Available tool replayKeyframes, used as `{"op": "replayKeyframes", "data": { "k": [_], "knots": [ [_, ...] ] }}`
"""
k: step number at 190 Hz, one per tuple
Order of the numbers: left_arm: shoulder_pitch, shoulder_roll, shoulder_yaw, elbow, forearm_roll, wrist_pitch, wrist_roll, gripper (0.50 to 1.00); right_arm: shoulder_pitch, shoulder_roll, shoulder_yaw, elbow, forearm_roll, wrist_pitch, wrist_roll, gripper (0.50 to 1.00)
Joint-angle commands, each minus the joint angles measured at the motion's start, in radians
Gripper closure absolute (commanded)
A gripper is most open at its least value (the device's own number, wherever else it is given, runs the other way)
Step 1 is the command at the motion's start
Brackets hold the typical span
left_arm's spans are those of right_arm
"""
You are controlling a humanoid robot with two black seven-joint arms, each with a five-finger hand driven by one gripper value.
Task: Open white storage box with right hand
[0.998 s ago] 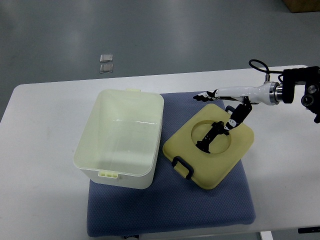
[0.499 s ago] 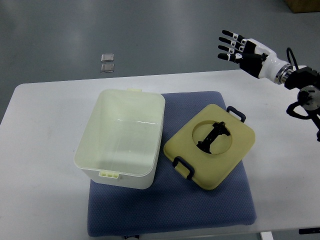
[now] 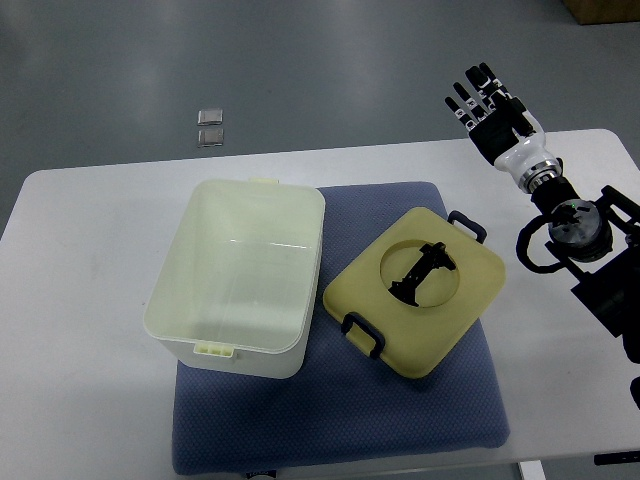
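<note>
Open box (image 3: 238, 275) and detached lid (image 3: 415, 290) side by side on blue mat (image 3: 340, 420); right hand (image 3: 492, 115) raised, fingers spread, empty.

Table: white table (image 3: 90, 330) with rounded corners, seen from above, grey floor beyond its far edge.
Lying on the table: a blue mat (image 3: 400, 420), the only thing resting directly on the tabletop.
Mat position: about mid-table, reaching down to the table's near edge; bare tabletop shows to its left, to its right and behind it.
Mat surface: dotted weave, rounded corners, lying flat.
On the floor: two small square plates (image 3: 211, 127), one behind the other, well beyond the table's far edge.
</note>
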Motion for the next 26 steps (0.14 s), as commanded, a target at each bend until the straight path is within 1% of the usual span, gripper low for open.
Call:
{"op": "replayKeyframes", "data": {
  "k": [1, 26],
  "knots": [
    [0.0, 0.0, 0.0, 0.0, 0.002, 0.0, 0.0, 0.5, -0.001, 0.002, -0.001, -0.004, -0.003, 0.001, 0.0, 0.534],
    [0.0, 0.0, 0.0, -0.009, 0.0, 0.0, 0.0, 0.5, -0.001, 0.001, 0.0, -0.009, -0.005, -0.001, 0.0, 0.534]
  ]
}}
